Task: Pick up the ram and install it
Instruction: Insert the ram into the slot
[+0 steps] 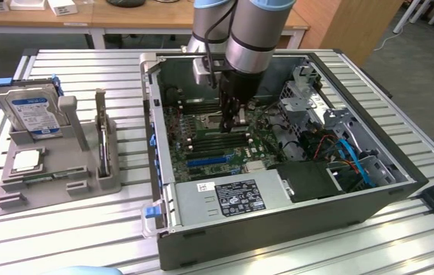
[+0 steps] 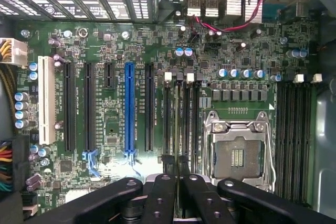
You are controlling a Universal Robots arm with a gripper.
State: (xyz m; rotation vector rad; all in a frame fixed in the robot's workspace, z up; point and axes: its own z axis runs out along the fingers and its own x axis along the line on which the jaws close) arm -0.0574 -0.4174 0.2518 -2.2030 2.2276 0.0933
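Note:
My gripper [image 1: 232, 127] reaches down into the open computer case [image 1: 163, 189], just over the motherboard beside the CPU socket [image 2: 239, 153]. Its two black fingers [image 2: 167, 174] stand almost together, shut on the ram [image 2: 178, 148], which shows as a thin edge-on strip between them. That strip lines up with the second from the left of four black memory slots [image 2: 167, 119], two of them with white end clips. A second ram [image 1: 45, 176], a slim green stick, lies flat in the grey fixture [image 1: 56, 195] at the exterior view's left.
The fixture also carries a silver hard drive [image 1: 33, 112] with a blue label, a tall dark upright card [image 1: 104, 140] and a small square chip [image 1: 26, 161]. Inside the case are a power supply [image 1: 232, 197], drive cages [image 1: 308, 100], cables [image 1: 351, 157] and a blue expansion slot [image 2: 129, 108].

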